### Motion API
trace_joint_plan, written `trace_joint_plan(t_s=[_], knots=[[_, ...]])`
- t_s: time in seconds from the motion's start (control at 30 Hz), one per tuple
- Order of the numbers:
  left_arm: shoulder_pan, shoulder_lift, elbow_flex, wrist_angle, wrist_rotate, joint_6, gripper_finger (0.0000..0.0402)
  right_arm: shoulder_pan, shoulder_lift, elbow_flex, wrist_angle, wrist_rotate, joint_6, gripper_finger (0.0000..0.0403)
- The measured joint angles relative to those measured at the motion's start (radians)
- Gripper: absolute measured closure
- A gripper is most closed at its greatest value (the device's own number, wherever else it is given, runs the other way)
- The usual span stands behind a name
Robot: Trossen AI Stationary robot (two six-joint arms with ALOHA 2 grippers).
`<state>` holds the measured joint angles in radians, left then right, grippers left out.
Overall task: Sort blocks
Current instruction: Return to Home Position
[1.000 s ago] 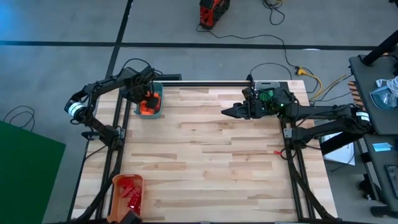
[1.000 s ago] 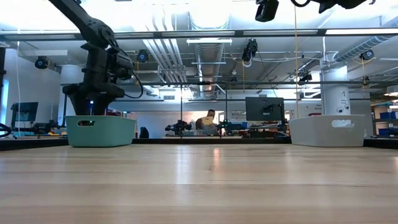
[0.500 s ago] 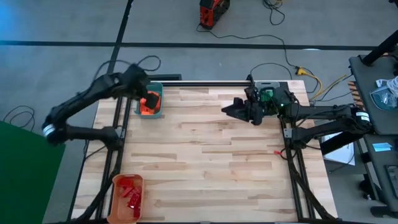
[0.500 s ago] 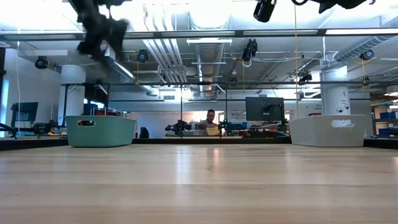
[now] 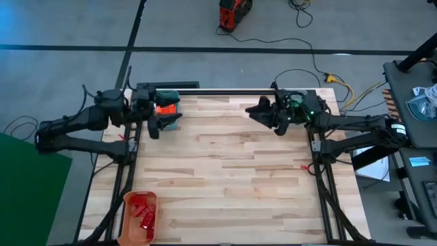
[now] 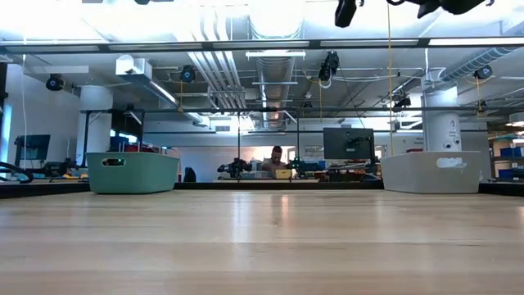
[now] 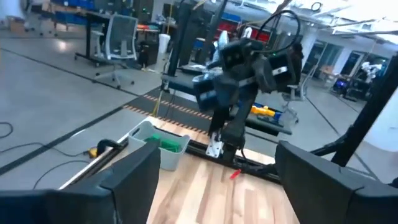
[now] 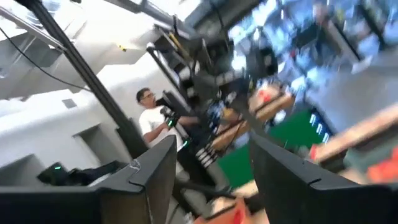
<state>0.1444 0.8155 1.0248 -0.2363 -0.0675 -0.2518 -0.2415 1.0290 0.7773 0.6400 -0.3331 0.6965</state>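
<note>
We hold our left arm [image 5: 75,126] stretched nearly level, reaching in from the left. Its wrist is straight and the left gripper [image 5: 166,123] points toward the right side, fingers [image 7: 127,180] spread wide. Our right arm [image 5: 355,124] mirrors it from the right, with the right gripper [image 5: 256,113] facing left and its fingers [image 8: 143,180] likewise parted. The two grippers stand well apart.

An orange bin [image 5: 126,208] holds red blocks [image 5: 143,213]; teal bin [image 6: 133,174] and grey bin [image 6: 431,174] sit on blond table [image 5: 232,171].

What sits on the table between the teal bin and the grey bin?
Nothing: bare tabletop between teal bin and grey bin in the low view. In the high view the right gripper hangs above that stretch.
</note>
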Motion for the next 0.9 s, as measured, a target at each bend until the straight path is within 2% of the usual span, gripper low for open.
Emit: trace_joint_plan(t_s=[0.13, 0.27, 0.33, 0.43, 0.53, 0.7, 0.9], knots=[[0.003, 0.014, 0.004, 0.002, -0.004, -0.017, 0.0117, -0.034, -0.001, 0.0, 0.091, 0.012, -0.042, 0.0239], [0.0, 0.041, 0.005, 0.01, -0.025, -0.127, 0.0118, -0.045, -0.006, 0.023, 0.097, 0.01, -0.088, 0.0264], [-0.009, 0.056, 0.003, 0.0, -0.016, -0.135, 0.0118, -0.045, -0.006, 0.056, 0.09, -0.019, -0.116, 0.0278], [-0.019, 0.069, -0.006, -0.043, 0.005, -0.091, 0.0118, -0.045, -0.005, 0.141, -0.004, -0.066, -0.178, 0.03], [-0.026, 0.058, -0.031, 0.006, 0.036, -0.033, 0.0118, -0.045, -0.017, 0.247, -0.213, -0.088, -0.311, 0.0323], [-0.027, -0.057, -0.114, 0.198, 0.142, 0.068, 0.0119, -0.053, -0.078, 0.374, -0.462, -0.091, -0.521, 0.0357], [-0.026, -0.272, -0.334, 0.434, 0.249, 0.043, 0.0119, -0.08, -0.236, 0.366, -0.564, -0.088, -0.599, 0.0385]])
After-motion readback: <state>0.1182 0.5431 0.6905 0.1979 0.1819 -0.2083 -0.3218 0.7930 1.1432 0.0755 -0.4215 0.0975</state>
